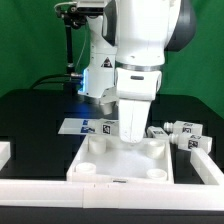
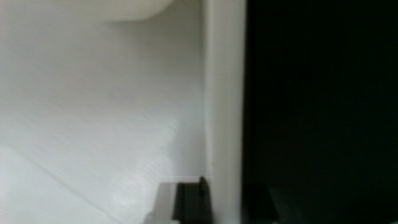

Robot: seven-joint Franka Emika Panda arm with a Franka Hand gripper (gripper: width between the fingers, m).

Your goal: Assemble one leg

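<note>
The large white tray-like part (image 1: 125, 165) lies in front of the arm, with round sockets in its corners. My gripper (image 1: 131, 136) points straight down at the tray's far rim. In the wrist view the gripper (image 2: 228, 186) straddles that upright rim (image 2: 224, 90), with one dark finger (image 2: 191, 203) inside the tray and the other outside over the black table. Both fingers sit tight against the rim. Several small white legs with tag stickers (image 1: 182, 130) lie on the table at the exterior view's right, apart from the gripper.
The marker board (image 1: 84, 125) lies behind the tray toward the exterior view's left. White rails run along the front (image 1: 60, 186) and at the exterior view's right (image 1: 205, 168). A round socket boss (image 2: 134, 10) shows inside the tray.
</note>
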